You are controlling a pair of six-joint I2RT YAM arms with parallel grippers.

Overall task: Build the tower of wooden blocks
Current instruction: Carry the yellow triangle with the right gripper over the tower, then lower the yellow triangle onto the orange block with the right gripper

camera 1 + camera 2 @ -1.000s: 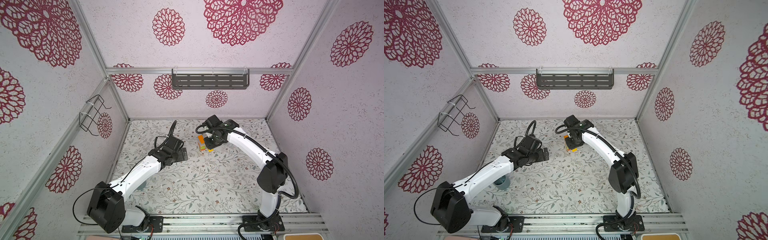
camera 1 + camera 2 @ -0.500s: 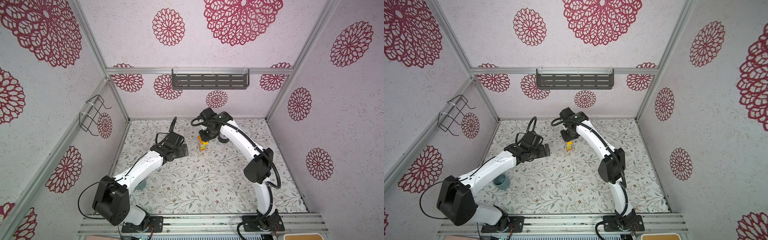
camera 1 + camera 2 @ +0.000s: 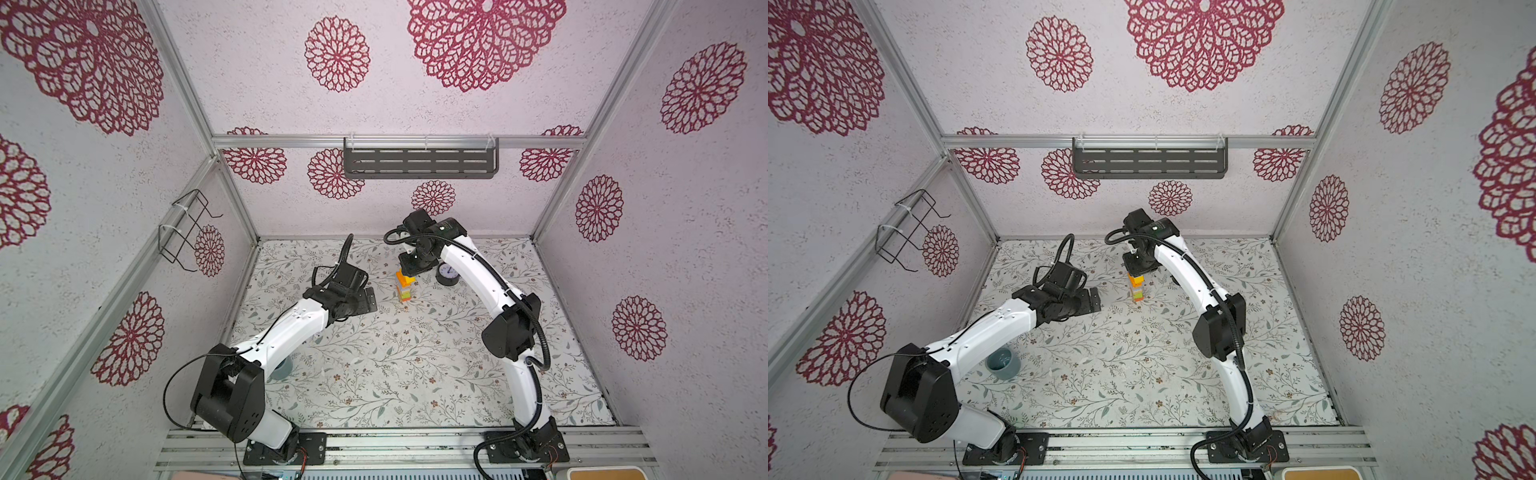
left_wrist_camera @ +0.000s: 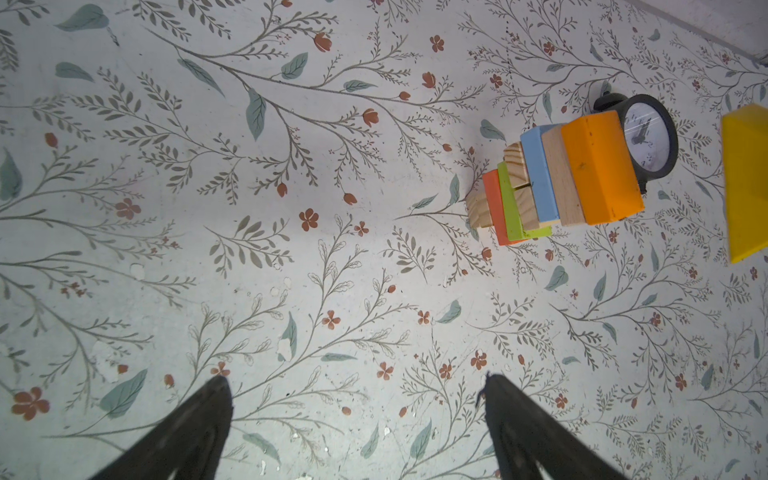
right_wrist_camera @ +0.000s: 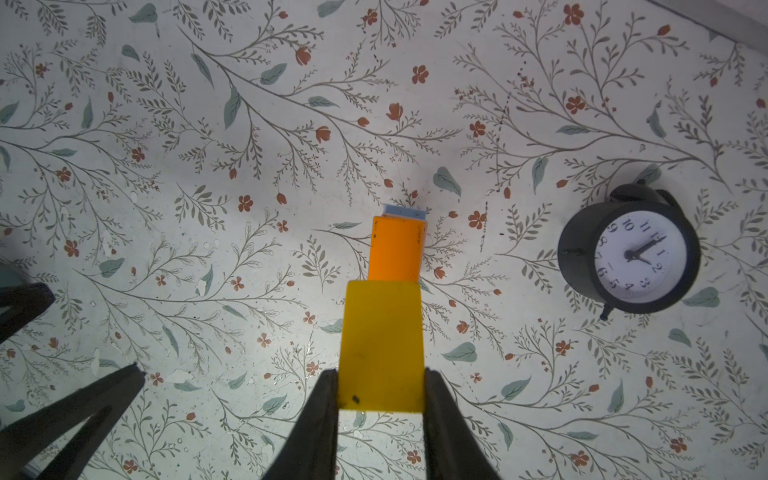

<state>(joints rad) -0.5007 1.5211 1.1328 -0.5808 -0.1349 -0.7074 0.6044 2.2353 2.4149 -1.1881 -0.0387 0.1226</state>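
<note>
The tower (image 3: 405, 289) (image 3: 1136, 289) stands near the back middle of the floral mat. In the left wrist view the tower (image 4: 557, 183) shows natural-wood cubes, orange-red, green, blue and tan bricks, with an orange block (image 5: 397, 249) on top. My right gripper (image 5: 381, 374) (image 3: 413, 266) is shut on a yellow block (image 5: 381, 349) directly above the tower. In the left wrist view this yellow block (image 4: 746, 183) hangs clear of the orange top. My left gripper (image 4: 355, 380) (image 3: 368, 297) is open and empty, to the left of the tower.
A round black clock (image 3: 448, 275) (image 5: 629, 253) stands on the mat just right of the tower. A teal cup (image 3: 1003, 363) sits at the left, under my left arm. A dark shelf (image 3: 419, 162) hangs on the back wall.
My right arm has swung back and up, carrying the yellow block from beside the tower to above it. My left arm has shifted slightly, still open.
</note>
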